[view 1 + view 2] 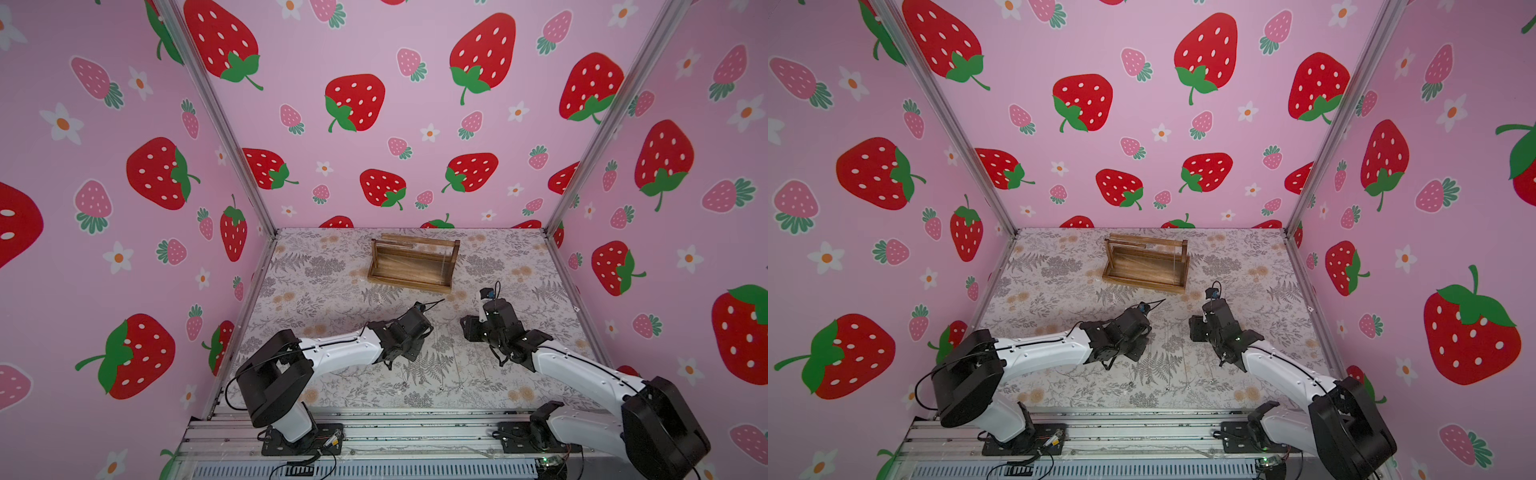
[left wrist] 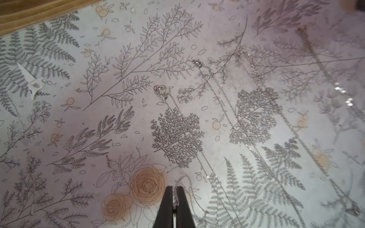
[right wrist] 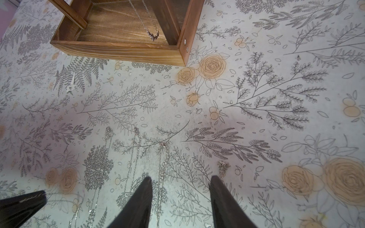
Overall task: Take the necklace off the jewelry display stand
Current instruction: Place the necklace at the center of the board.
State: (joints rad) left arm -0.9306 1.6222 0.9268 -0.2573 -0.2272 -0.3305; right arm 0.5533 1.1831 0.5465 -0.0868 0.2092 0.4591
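Note:
The dark brown jewelry display stand (image 1: 413, 262) (image 1: 1145, 262) sits at the back of the floral tablecloth. One thin silver necklace (image 3: 152, 35) hangs from its bar, with the pendant over the tray (image 3: 118, 49). My left gripper (image 2: 174, 190) is low over the cloth, in front of the stand. It is shut, with another necklace's fine silver chain (image 2: 182, 178) pinched between its tips. My right gripper (image 3: 181, 177) is open beside it, also in front of the stand, and nothing is between its fingers.
Several more silver necklaces lie stretched side by side on the cloth between the two arms (image 2: 162, 92) (image 3: 164, 147). A small white paper scrap (image 3: 71, 86) lies near the stand. Pink strawberry walls enclose the table on three sides.

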